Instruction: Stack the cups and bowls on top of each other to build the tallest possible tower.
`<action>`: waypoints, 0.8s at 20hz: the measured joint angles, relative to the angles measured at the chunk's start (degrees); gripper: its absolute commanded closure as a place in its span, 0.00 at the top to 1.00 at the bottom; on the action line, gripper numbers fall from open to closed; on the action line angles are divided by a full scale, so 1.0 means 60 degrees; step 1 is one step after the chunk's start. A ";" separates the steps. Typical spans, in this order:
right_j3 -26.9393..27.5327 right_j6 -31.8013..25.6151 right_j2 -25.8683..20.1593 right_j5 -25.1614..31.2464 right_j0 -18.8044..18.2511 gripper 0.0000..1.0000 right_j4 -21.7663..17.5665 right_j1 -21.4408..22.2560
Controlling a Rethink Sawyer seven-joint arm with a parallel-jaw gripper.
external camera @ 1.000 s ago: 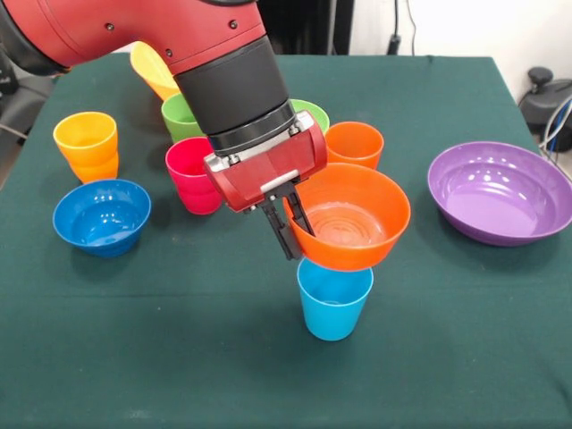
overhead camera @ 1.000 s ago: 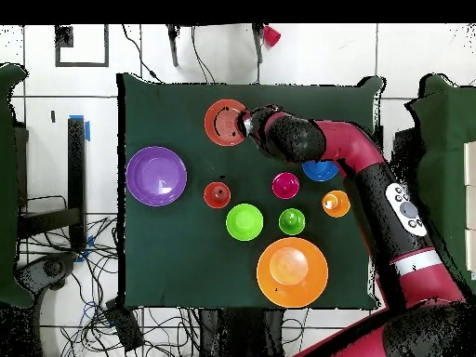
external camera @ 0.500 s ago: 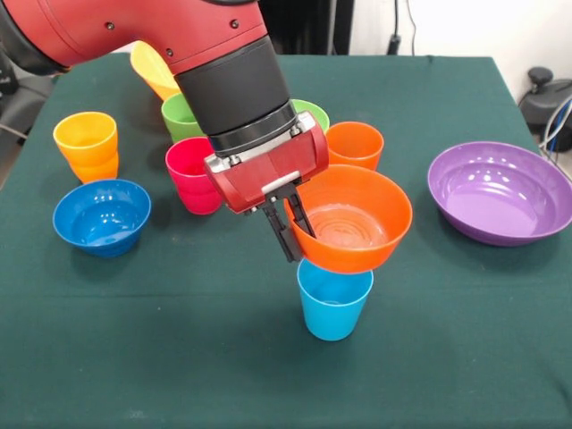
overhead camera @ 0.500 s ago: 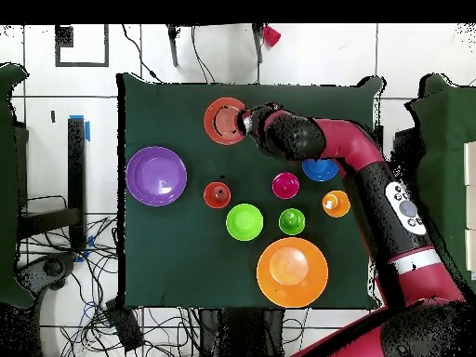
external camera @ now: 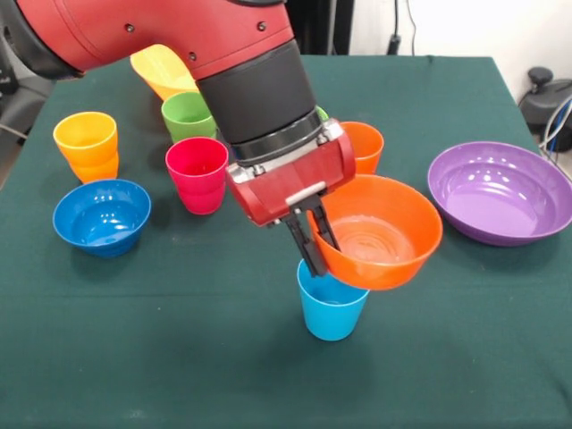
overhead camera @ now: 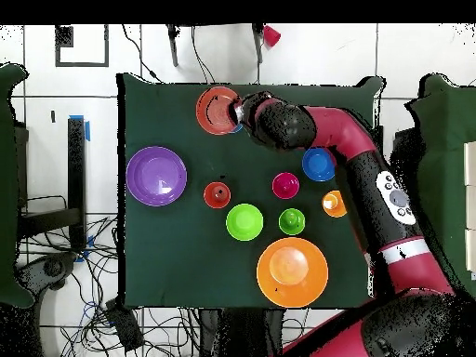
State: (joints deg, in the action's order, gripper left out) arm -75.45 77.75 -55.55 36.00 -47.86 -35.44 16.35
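Clamping the glossy orange plastic bowl (external camera: 382, 231) by its rim, my gripper (external camera: 313, 241) held it tilted over the light blue plastic cup (external camera: 332, 309).

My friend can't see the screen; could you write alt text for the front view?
A red robot arm's end effector grips the rim of a glossy orange plastic bowl, tilted over a light blue plastic cup on a green-clothed table.

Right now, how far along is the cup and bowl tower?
Nothing looks stacked yet. The gripper is shut on the round orange plastic bowl, held tilted over the light blue plastic cup. The wide purple bowl, blue bowl and magenta cup stand apart.
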 measured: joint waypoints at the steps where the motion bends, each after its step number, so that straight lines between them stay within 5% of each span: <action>1: 0.0077 0.0000 0.0000 0.0042 0.0056 0.00 0.0022 -0.0007; 16: 0.0909 0.0000 0.0000 0.0333 0.0519 0.00 0.0293 -0.0048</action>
State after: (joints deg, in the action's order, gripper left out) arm -69.99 77.75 -55.55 38.00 -44.74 -33.68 16.06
